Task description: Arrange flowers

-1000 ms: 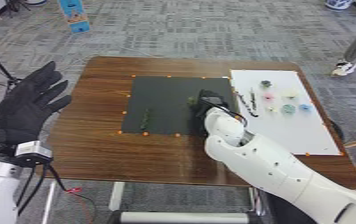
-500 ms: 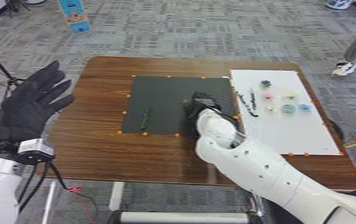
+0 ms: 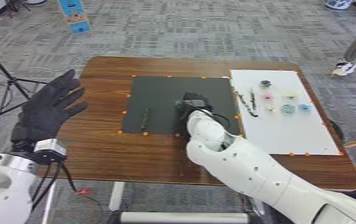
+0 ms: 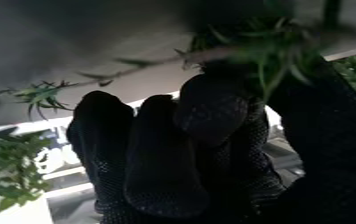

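The leafy sprig [image 4: 143,65] runs past the fingertips of the right hand [image 3: 195,107], its green leaves bunched thickest where the thumb and a finger meet, and the hand is clamped on it there, with the other fingers curled beside. In the head view that hand is at the right part of the black sheet [image 3: 161,87], its arm coming in across the near edge of the table [image 3: 94,145]. Another green sprig [image 3: 145,120] lies on the left part of the same sheet, well apart from the hand and pointing away from the robot. Just right of the black sheet is a white sheet [image 3: 290,135]. Near its left edge lie two dark twigs [image 3: 246,106] [image 3: 253,99], and beside them is a loose group: a dark rosette [image 3: 266,83] farthest off, a pink flower [image 3: 268,96], a pale yellow flower [image 3: 289,94], a small yellowish flower [image 3: 270,108], a teal flower [image 3: 288,108] and a blue flower [image 3: 305,107]. Orange dots mark the edges of both sheets. The left hand [image 3: 43,112] is at the table's left side, its fingers straight and a little spread. Beyond it a black tripod [image 3: 11,79] stands on the grey carpet [image 3: 192,30].
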Robot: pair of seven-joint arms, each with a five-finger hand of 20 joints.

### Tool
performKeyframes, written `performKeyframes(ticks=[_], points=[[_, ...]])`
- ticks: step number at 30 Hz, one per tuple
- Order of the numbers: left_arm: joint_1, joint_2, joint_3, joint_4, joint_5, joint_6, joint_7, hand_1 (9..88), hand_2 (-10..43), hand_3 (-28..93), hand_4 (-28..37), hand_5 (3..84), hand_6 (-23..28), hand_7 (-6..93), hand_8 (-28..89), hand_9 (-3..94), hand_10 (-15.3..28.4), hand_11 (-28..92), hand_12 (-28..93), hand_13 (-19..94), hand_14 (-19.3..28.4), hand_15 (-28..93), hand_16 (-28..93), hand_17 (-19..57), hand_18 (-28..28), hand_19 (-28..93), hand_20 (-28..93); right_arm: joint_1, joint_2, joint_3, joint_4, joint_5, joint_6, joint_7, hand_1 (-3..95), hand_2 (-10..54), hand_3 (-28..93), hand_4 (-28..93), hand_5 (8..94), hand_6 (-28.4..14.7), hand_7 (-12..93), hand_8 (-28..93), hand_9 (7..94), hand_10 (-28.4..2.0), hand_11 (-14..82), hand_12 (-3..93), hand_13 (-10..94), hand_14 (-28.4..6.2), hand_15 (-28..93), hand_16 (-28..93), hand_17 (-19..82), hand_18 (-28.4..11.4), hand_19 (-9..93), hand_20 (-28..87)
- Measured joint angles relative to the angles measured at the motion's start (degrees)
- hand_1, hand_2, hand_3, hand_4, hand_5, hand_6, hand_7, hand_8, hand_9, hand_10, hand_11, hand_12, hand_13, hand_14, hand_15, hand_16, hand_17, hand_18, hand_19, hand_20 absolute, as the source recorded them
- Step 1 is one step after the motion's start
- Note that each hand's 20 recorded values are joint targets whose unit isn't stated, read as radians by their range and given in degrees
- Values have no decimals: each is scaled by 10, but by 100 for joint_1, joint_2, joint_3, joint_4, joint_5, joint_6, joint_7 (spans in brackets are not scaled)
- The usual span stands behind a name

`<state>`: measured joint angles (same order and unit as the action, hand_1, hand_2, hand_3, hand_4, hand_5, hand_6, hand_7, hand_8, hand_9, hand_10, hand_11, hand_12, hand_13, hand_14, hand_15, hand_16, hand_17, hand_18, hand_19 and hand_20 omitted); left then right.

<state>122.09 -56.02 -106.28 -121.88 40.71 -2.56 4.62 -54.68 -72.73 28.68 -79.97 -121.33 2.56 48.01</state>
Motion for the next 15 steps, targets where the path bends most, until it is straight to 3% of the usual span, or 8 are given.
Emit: performKeyframes(ticks=[6,15], points=[[-229,50,163,88,-9,-38,-33,237,-95,689,-283,254,16,157,-85,214,97,120,173,180,123,123,61,-112,212,385,84,-2,-170,-66,79,-95,170,10,426,-57,785,-164,787,23,434,204,896,-64,552,416,866,-37,811,398,607,-198,932,754],[-275,65,198,92,-10,-44,-37,237,-95,688,-283,254,16,157,-85,215,97,122,173,180,123,122,61,-112,212,385,84,-25,-298,8,161,-128,116,98,427,-63,792,-165,786,22,430,201,897,-64,548,413,866,-35,809,400,607,-196,932,754]])
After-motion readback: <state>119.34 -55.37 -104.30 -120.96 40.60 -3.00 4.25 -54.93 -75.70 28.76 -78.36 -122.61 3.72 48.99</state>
